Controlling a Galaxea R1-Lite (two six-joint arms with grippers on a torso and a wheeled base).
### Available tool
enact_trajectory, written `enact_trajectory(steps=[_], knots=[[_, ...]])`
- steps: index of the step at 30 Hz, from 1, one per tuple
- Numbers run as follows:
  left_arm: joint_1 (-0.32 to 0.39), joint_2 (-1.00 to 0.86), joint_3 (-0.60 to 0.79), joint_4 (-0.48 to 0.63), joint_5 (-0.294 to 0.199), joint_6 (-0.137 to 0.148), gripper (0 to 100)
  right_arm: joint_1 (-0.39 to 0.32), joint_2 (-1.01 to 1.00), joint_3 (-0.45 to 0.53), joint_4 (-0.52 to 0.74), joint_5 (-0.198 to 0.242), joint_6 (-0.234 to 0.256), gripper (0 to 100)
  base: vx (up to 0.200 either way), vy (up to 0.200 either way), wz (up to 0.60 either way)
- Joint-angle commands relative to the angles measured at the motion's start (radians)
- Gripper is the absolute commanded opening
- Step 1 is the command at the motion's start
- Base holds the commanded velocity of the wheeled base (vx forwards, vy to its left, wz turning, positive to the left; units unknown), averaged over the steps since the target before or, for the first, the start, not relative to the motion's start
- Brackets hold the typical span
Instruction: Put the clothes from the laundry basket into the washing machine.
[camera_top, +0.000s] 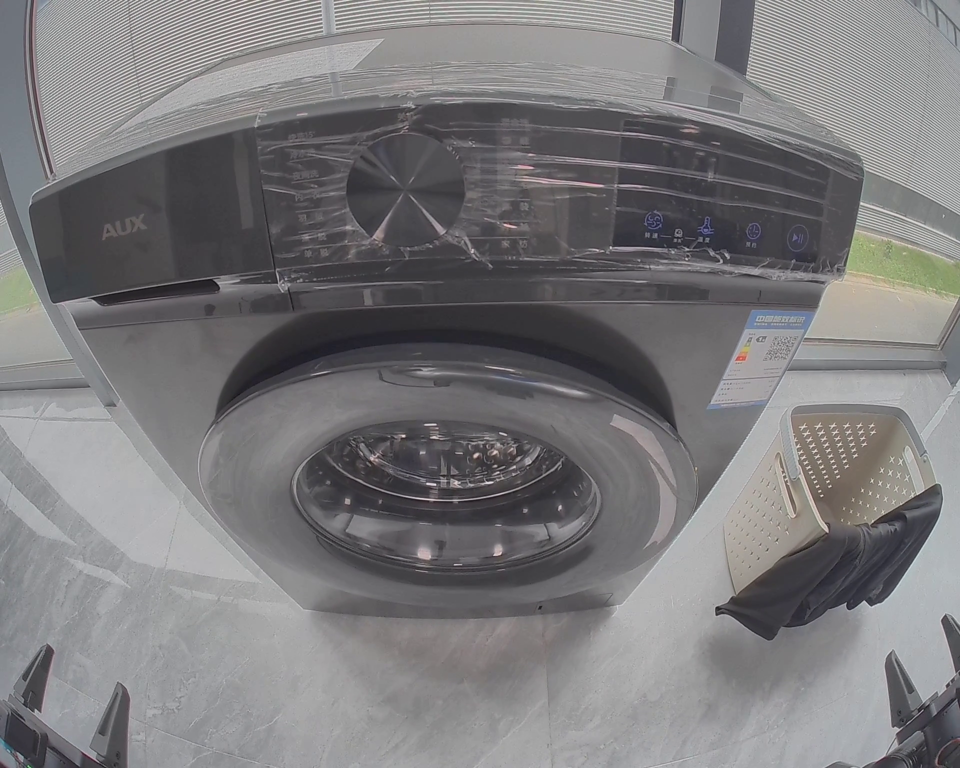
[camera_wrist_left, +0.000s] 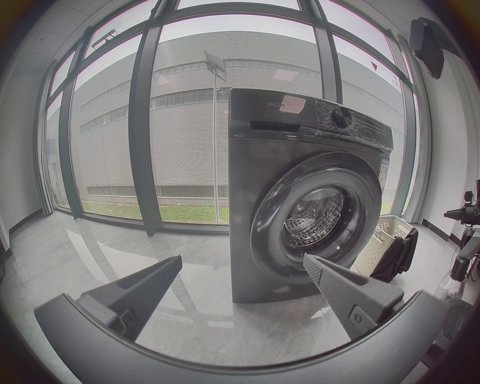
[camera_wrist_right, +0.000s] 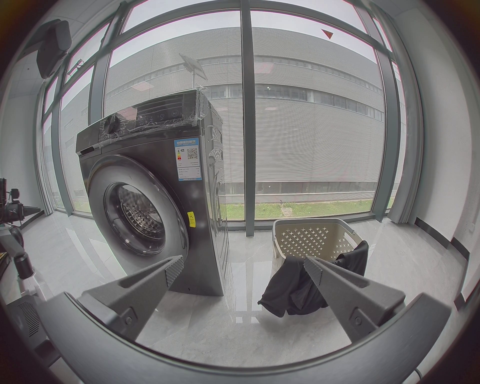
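A grey front-loading washing machine (camera_top: 450, 330) stands before me, its round door (camera_top: 447, 478) shut. To its right a cream perforated laundry basket (camera_top: 850, 455) sits on the floor, with a black garment (camera_top: 835, 570) draped over its front rim and hanging to the floor. My left gripper (camera_top: 72, 692) is open at the lower left, well short of the machine (camera_wrist_left: 300, 200). My right gripper (camera_top: 925, 660) is open at the lower right, short of the basket (camera_wrist_right: 312, 237) and the garment (camera_wrist_right: 295, 290). Both hold nothing.
The floor (camera_top: 400, 680) is glossy grey marble tile with free room in front of the machine. Tall windows (camera_wrist_right: 310, 125) run behind the machine and basket. A white wall (camera_wrist_right: 445, 165) stands to the right of the basket.
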Motion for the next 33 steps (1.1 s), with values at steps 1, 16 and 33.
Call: enact_trajectory(steps=[1,16,33], knots=[[0.000,-0.017,0.018,0.000,0.001,0.000,100,0.000,0.000,0.012,0.000,0.001,0.000,100,0.200,0.000,0.00],[-0.001,-0.015,0.018,0.000,0.004,-0.015,100,0.000,0.000,0.012,0.000,0.001,0.000,100,0.027,0.093,0.00],[0.000,-0.015,0.018,-0.002,0.005,-0.005,100,0.000,0.000,0.012,0.000,0.001,0.000,100,0.000,0.024,0.00]])
